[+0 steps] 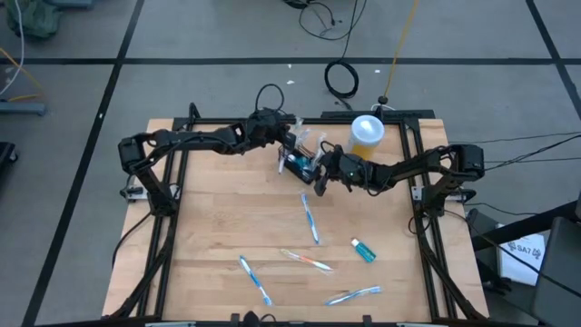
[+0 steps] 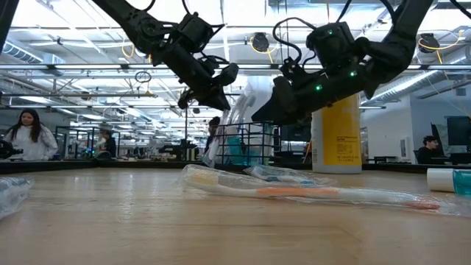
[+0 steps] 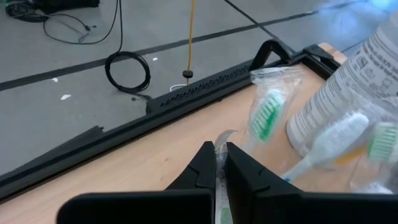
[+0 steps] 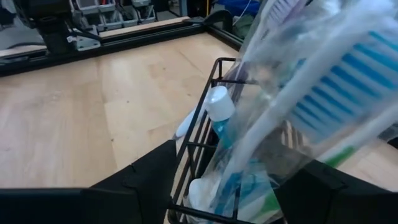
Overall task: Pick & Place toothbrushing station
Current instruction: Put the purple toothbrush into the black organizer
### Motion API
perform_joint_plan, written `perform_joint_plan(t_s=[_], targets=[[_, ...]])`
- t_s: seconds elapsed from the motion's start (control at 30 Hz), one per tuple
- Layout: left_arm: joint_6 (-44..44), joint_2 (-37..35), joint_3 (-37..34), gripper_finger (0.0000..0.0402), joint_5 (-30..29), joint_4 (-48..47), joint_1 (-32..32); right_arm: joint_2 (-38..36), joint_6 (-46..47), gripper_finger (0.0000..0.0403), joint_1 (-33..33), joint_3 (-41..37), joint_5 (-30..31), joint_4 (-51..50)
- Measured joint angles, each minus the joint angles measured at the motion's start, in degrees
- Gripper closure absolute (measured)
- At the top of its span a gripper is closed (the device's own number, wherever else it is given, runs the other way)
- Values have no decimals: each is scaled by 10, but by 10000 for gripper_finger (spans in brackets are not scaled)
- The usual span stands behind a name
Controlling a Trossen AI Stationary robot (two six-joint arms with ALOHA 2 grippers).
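Jaws of left gripper [image 3: 221,163] nearly pressed together, pinching thin clear wrapper of bagged toothbrush [image 3: 266,112] above far side of counter [image 1: 218,227]; jaws of right gripper [image 4: 233,186] spread wide, straddling black wire basket [image 4: 202,134], touching or not, cannot tell. Basket [image 1: 300,163] sits far centre on counter, stuffed with wrapped brushes and small blue bottle [image 4: 221,112], yellow cup [image 1: 367,133] just right of it. Loose wrapped toothbrushes [image 1: 310,218] and small tube [image 1: 363,250] scattered nearer on counter. People [image 2: 28,132] at benches in room behind
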Motion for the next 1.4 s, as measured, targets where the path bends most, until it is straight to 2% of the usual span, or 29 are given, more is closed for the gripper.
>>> perform_joint_plan(t_s=[0.17,0.33,0.67,0.73,0.87,0.93,1.07,1.4], targets=[[-18,1,0,390,1,17,6,1,1,197,-9,0,-6,-1],[-24,1,-1,396,1,63,7,1,5,199,-25,0,-64,1],[-41,22,1,396,-14,59,5,2,9,200,-37,-1,-66,15],[-41,34,1,392,0,87,4,2,12,200,-38,-1,-66,13],[-39,47,1,399,72,163,-11,1,11,200,-46,-1,-90,12],[-33,48,1,401,86,162,-16,1,14,200,-49,-2,-108,11],[-23,48,1,401,43,161,-9,2,19,200,-51,-1,-108,-1],[-35,49,1,399,44,213,33,2,24,200,-50,-1,-109,-16]])
